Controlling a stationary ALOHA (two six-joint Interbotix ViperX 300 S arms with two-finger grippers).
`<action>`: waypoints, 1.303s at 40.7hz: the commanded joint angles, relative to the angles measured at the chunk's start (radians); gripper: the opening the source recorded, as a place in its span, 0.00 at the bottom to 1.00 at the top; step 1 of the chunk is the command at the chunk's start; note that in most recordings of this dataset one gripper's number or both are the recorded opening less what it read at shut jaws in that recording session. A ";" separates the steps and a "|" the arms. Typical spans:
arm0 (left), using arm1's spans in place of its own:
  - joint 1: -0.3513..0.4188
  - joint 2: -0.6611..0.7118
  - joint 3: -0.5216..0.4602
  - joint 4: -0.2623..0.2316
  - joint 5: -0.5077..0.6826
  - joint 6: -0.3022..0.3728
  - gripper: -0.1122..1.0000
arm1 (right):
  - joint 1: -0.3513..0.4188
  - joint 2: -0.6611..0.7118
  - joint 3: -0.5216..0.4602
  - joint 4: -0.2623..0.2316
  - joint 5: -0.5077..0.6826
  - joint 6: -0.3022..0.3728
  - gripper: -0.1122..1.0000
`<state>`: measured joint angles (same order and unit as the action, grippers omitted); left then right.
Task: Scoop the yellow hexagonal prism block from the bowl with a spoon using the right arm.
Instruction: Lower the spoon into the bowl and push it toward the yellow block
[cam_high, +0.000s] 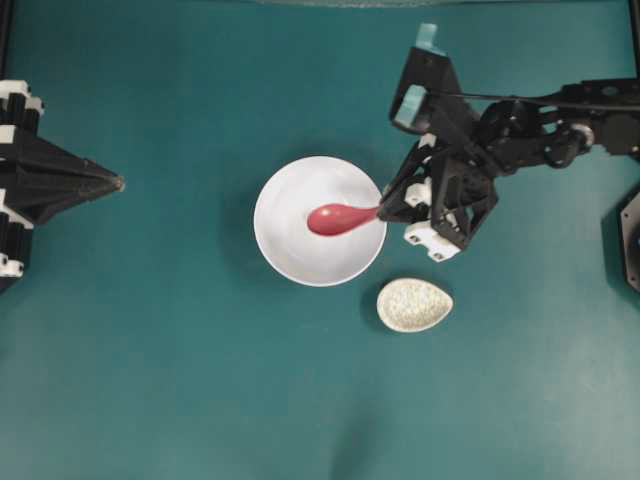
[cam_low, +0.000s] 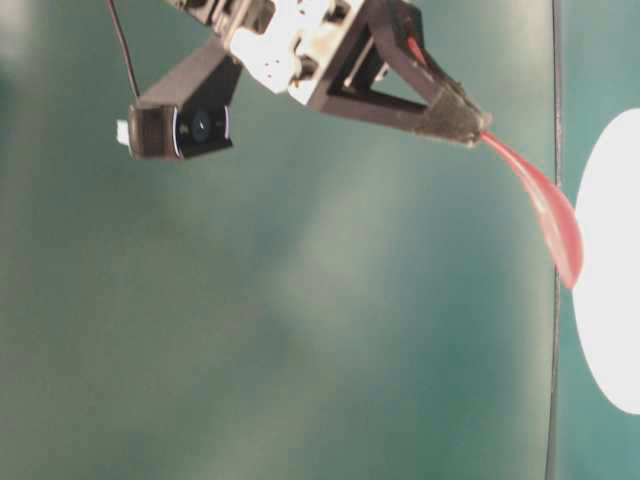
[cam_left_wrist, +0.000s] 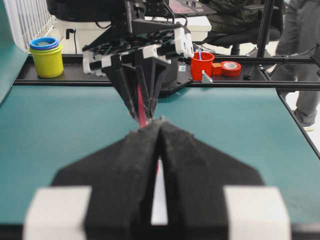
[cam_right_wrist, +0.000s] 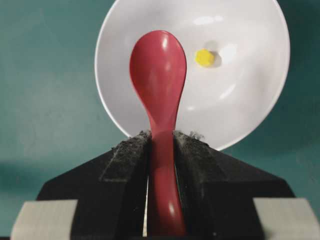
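The yellow hexagonal prism block (cam_right_wrist: 204, 57) lay inside the white bowl (cam_right_wrist: 250, 100), in the upper right of the wrist picture, just right of the scoop of the spoon (cam_right_wrist: 159, 70) and well above the fingers (cam_right_wrist: 125, 165). The right gripper (cam_right_wrist: 161, 150) was closed on the spoon's handle, the scoop hanging over the bowl. In the overhead view a speckled dish (cam_high: 414, 305) stood near the bowl, lower right. The left gripper (cam_high: 118, 183), at the left edge, had its fingers pressed together, holding nothing.
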<state>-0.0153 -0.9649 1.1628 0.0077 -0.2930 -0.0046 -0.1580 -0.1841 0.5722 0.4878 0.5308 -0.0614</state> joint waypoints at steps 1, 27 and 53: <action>-0.003 0.005 -0.028 0.003 -0.009 -0.002 0.10 | -0.009 0.011 -0.052 -0.023 0.031 0.035 0.30; -0.008 0.005 -0.029 0.003 -0.011 -0.002 0.10 | -0.008 0.092 -0.150 -0.264 0.227 0.314 0.30; -0.008 0.005 -0.029 0.003 -0.011 -0.002 0.10 | 0.028 0.190 -0.190 -0.264 0.247 0.318 0.30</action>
<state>-0.0199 -0.9649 1.1628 0.0077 -0.2945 -0.0046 -0.1396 0.0169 0.4065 0.2240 0.7793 0.2531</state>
